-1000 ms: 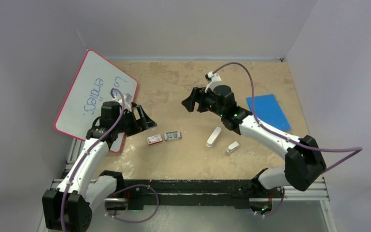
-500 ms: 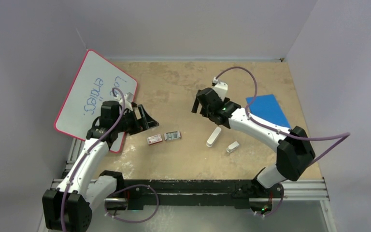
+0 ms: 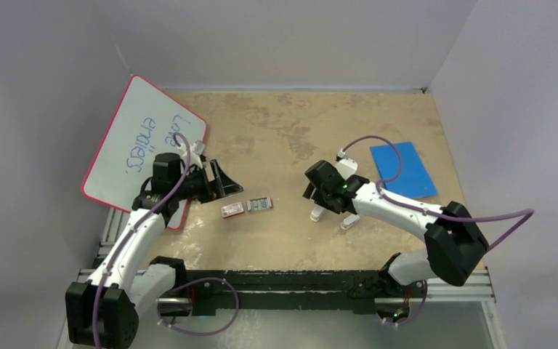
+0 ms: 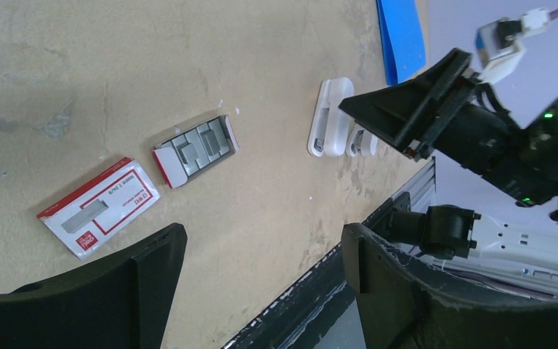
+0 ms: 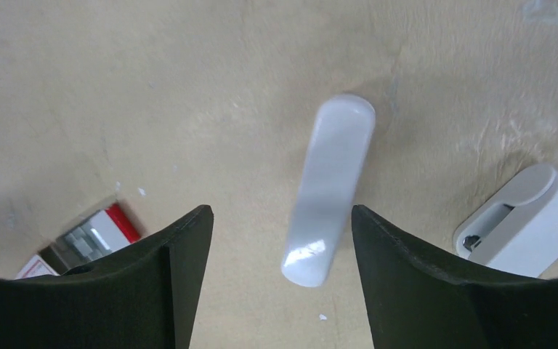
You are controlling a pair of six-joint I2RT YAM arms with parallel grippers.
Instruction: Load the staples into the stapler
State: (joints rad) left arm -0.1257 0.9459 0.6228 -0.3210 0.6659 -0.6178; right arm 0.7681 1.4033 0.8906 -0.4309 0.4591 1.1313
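Note:
The staples [image 3: 259, 204] are a small grey ribbed block in a red-edged tray, lying left of centre; they also show in the left wrist view [image 4: 202, 142] and at the right wrist view's left edge [image 5: 87, 238]. The stapler [image 3: 320, 211], a slim white bar, lies flat right of them. My right gripper [image 3: 318, 198] is open and hangs just above it; in the right wrist view the stapler [image 5: 330, 189] lies between the spread fingers, nearer the right one, untouched. My left gripper [image 3: 221, 180] is open and empty, above and left of the staples [image 4: 261, 240].
A red-and-white cardboard box [image 3: 232, 209] lies just left of the staples. A short stubby white piece [image 3: 349, 221] lies right of the stapler. A blue card [image 3: 402, 169] is at the right. A whiteboard [image 3: 142, 142] leans at the left.
My right arm has swung down and toward the near edge, from high above mid-table to low over the stapler. The left arm has barely moved.

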